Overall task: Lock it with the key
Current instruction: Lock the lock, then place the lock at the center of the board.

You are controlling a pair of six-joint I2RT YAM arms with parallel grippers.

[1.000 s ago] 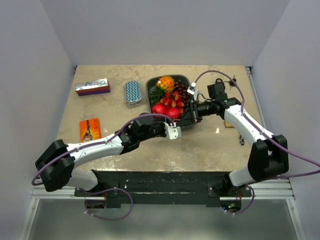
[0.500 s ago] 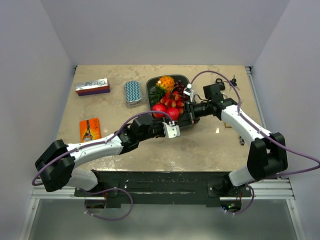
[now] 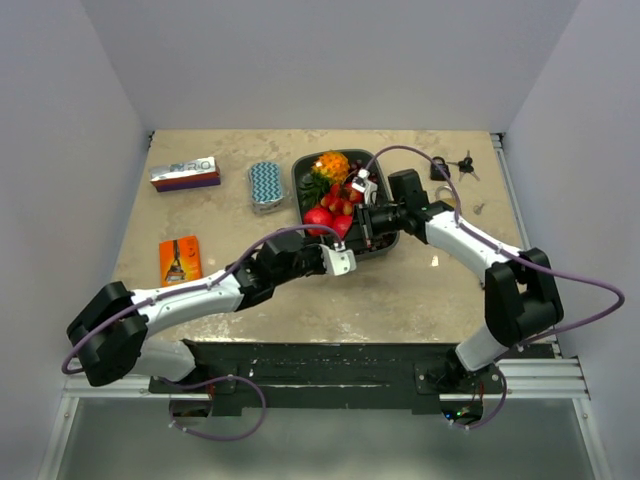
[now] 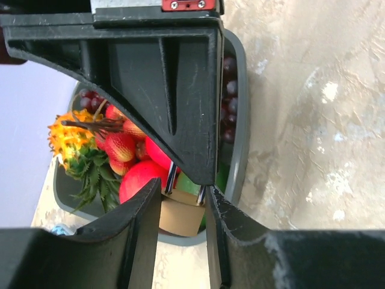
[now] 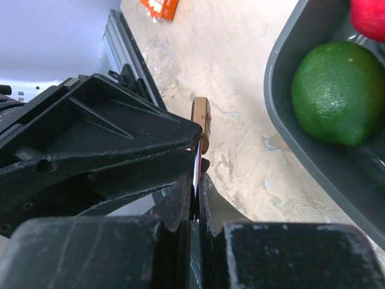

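Note:
My left gripper (image 3: 343,260) is shut on a brass padlock (image 4: 180,214), which it holds by the body with the steel shackle (image 4: 171,178) pointing away, just in front of the fruit tray. My right gripper (image 5: 195,180) is shut on the padlock's steel shackle, seen edge-on. In the top view the right gripper (image 3: 361,230) hangs over the tray's near edge, right against the left one. Its black finger (image 4: 174,90) fills the upper part of the left wrist view.
The grey tray (image 3: 302,170) holds a pineapple, strawberries, grapes, red apples and a lime (image 5: 340,93). A bunch of keys (image 3: 463,163) lies at the back right. A purple box (image 3: 185,173), a zigzag tin (image 3: 265,185) and an orange card (image 3: 180,258) lie at the left.
The right arm has swung left over the tray, with its fingers on the padlock's shackle. The left gripper has shifted slightly left while still gripping the lock.

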